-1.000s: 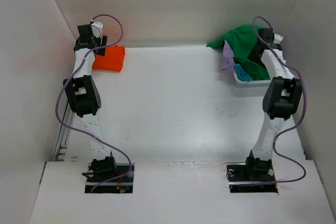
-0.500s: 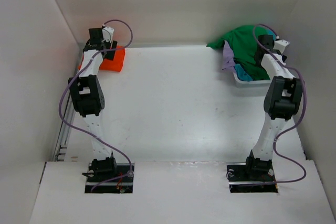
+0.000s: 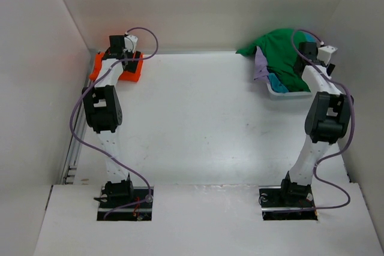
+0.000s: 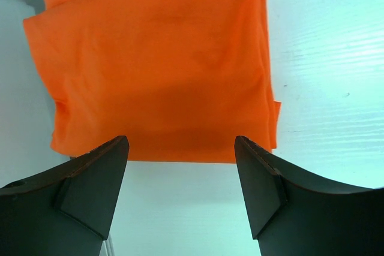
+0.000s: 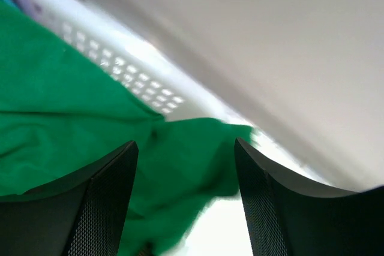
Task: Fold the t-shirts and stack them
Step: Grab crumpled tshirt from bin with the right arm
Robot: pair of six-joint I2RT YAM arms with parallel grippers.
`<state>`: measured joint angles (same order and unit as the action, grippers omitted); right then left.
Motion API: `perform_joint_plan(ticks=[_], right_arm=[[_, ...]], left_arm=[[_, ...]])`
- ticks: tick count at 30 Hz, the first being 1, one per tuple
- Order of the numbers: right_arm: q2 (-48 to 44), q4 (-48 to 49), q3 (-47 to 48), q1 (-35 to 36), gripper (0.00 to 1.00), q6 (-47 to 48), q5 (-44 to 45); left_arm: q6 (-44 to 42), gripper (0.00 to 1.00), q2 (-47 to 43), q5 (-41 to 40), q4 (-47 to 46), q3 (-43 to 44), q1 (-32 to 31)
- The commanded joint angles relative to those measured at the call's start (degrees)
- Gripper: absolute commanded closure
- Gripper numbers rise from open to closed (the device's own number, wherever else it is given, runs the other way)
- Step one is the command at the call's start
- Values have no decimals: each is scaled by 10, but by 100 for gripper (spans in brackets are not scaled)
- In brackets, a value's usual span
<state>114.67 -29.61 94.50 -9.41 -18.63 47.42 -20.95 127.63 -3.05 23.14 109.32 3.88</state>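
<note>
Orange cloth folded to a smooth flat rectangle, the orange t-shirt (image 4: 156,64) lies at the far left corner of the table (image 3: 198,112). The left gripper (image 4: 181,142) beside it is spread and empty. The crumpled green t-shirt (image 5: 60,118) drapes over the plastic lattice basket (image 5: 120,64) at far right, by the spread, empty right gripper (image 5: 185,145).

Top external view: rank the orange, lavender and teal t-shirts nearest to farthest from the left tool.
1. Orange t-shirt, far-left corner.
2. Lavender t-shirt, left side of the white basket.
3. Teal t-shirt, inside the basket, further right.
</note>
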Motion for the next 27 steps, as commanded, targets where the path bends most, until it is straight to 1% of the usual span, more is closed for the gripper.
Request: perform_joint_plan(ticks=[1, 5, 12, 17, 21, 22, 23, 24, 26, 27], right_arm=[[-86, 92, -44, 10, 31, 50, 75], [-120, 140, -101, 10, 30, 62, 94], [-89, 121, -91, 10, 28, 49, 29], [-79, 72, -85, 12, 27, -21, 25], [-74, 56, -97, 5, 29, -66, -16], [-71, 56, -99, 2, 31, -71, -25], [-69, 56, -99, 0, 35, -77, -30], [-69, 58, -99, 0, 42, -80, -31], [-77, 66, -104, 0, 62, -82, -28], [-80, 71, -106, 0, 68, -80, -26]], left_arm=[[-2, 30, -44, -4, -10, -2, -6], [-1, 30, -45, -1, -10, -11, -8], [1, 30, -46, 1, -10, -20, -8], [-3, 30, -54, 1, -10, -31, -8], [-3, 30, -55, 0, -10, -33, -8], [-3, 30, -55, 0, -10, -34, -8], [-4, 30, -56, 0, -10, -34, -8], [-4, 30, -56, 0, -10, -34, -8], [-5, 29, -57, 0, -10, -35, -9], [-5, 29, -58, 0, -10, -35, -9]])
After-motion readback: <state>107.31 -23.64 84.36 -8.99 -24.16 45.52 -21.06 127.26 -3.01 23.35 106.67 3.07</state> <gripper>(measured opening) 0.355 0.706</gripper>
